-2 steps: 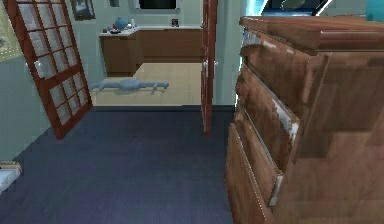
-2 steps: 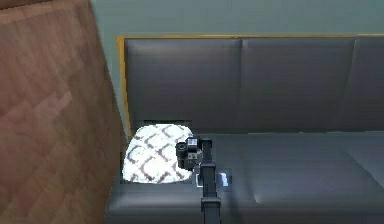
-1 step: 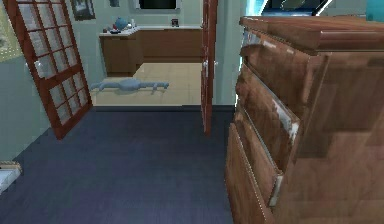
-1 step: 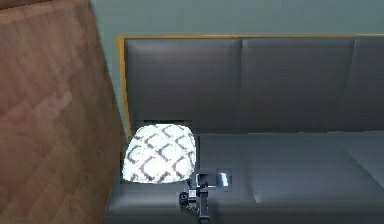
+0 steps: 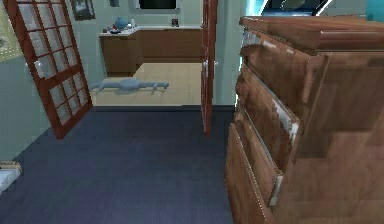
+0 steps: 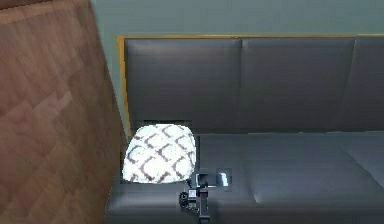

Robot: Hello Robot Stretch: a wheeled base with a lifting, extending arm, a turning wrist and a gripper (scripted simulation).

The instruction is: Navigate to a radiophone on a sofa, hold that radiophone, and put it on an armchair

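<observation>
Where the arm (image 6: 207,213) reaches: a dark sofa (image 6: 290,90)
Cushion (image 6: 160,152): white, patterned, on the sofa's seat
End effector (image 6: 186,198): near the sofa's cushion; cannot tell whether it holds anything

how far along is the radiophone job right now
Done: the drive, since the sofa lies right alongside. In hand: the pick-up, with the gripper out near the patterned cushion; I cannot tell whether it holds anything. Left: securing the radiophone, then carrying it to an armchair and setting it down.
</observation>
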